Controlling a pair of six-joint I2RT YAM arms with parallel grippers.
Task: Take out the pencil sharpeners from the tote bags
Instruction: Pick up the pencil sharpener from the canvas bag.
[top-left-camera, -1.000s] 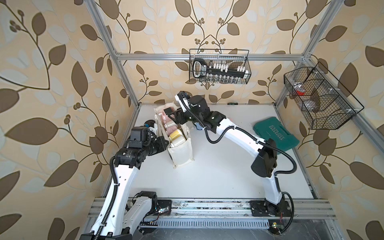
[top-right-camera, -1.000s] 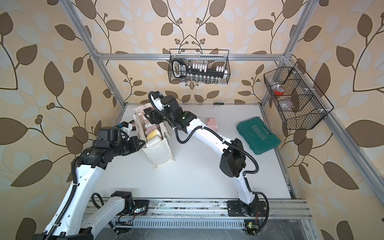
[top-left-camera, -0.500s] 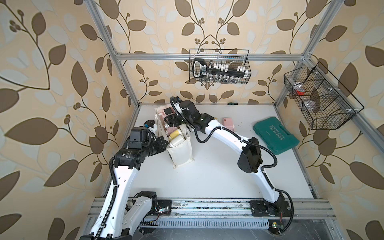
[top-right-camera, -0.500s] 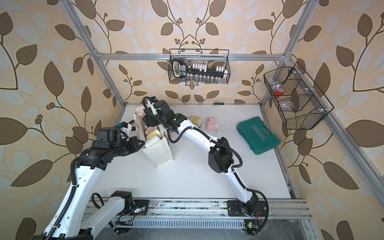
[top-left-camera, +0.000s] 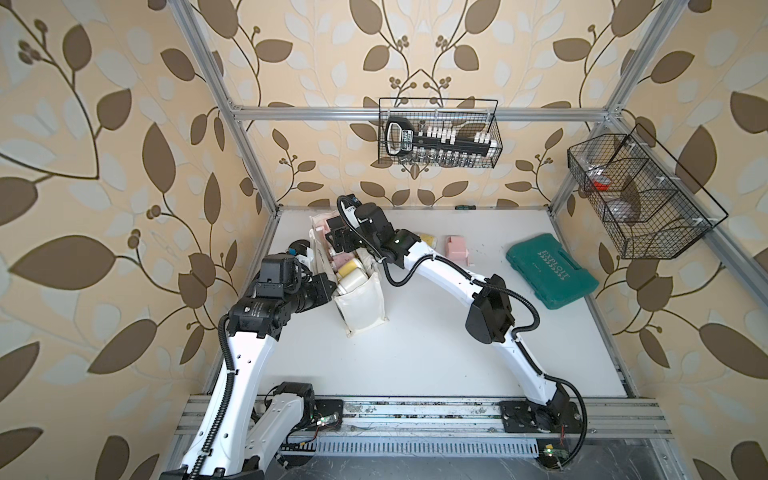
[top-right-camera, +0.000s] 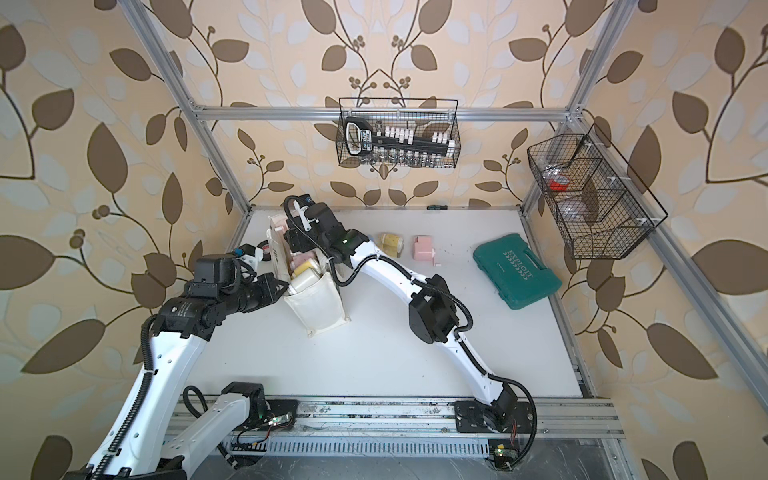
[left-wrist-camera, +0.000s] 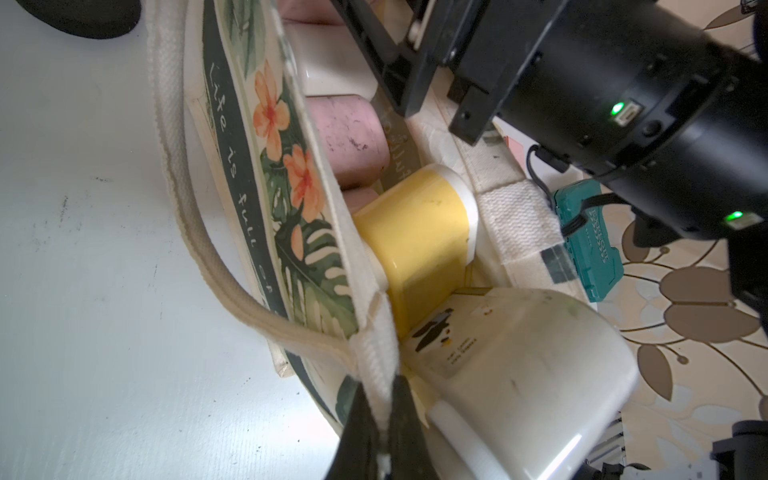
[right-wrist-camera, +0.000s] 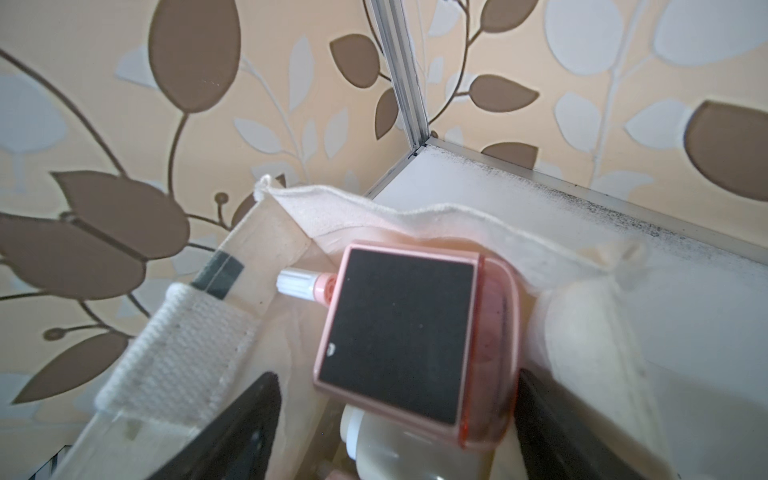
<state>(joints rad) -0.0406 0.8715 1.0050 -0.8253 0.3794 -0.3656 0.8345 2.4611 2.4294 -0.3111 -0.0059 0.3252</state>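
Since a second ago right gripper (right-wrist-camera: 395, 415) has swung back over the tote bag (top-left-camera: 361, 307), jaws spread wide astride a glossy boxy pink sharpener (right-wrist-camera: 415, 353), not clamped. Left gripper (left-wrist-camera: 380, 419) pinches the woven canvas rim shut. Two sharpeners (top-right-camera: 424, 248) lie on the table (top-left-camera: 415, 353).

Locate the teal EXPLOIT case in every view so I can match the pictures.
Both top views: the teal case lies flat on the right side of the table, under the side wire basket.
Left wrist: only a sliver of it shows, beyond the bag and under the right arm.
Right wrist: not in it.
Shared landmark: the cream tote bag.
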